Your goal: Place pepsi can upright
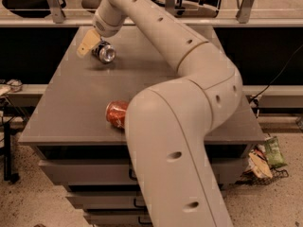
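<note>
The pepsi can (105,53) lies on its side at the far left of the grey table (71,108), its silver top facing the camera. Little of its dark body shows. My gripper (89,43) is just left of the can and right against it, reaching down from the upper arm. I cannot tell whether it holds the can. My arm sweeps from the lower middle of the view up over the table and hides much of the table's right side.
A red-orange soda can (116,113) lies on its side near the table's front edge, half hidden behind my arm. Drawers (85,171) sit under the table. Litter (267,157) lies on the floor at the right. A rail and chairs stand behind the table.
</note>
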Controlling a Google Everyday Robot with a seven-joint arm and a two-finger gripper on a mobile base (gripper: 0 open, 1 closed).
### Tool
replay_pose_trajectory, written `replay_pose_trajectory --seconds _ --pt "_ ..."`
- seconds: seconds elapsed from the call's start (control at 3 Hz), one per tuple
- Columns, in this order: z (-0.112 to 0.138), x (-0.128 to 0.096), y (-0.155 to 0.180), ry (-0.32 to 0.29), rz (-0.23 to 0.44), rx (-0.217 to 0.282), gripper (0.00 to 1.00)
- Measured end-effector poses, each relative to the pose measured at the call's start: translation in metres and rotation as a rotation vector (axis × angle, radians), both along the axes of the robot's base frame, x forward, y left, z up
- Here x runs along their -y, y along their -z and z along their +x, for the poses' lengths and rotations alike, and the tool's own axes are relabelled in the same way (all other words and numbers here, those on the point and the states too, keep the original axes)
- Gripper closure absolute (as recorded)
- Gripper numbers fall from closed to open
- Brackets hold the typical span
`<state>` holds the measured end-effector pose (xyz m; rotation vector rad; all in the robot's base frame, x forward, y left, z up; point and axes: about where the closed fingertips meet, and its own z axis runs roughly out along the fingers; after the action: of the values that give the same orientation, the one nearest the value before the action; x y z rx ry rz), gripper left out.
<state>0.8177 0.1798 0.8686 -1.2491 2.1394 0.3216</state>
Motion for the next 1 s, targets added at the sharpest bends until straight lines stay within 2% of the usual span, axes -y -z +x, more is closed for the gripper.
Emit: replay_pose_trajectory --seconds 0.67,1.0 --pt "0.0067 0.0100 0.0211 0.066 -0.136 -0.061 0.00" --pt "0.0081 0.0127 0.0216 0.084 -0.196 -0.060 0.16"
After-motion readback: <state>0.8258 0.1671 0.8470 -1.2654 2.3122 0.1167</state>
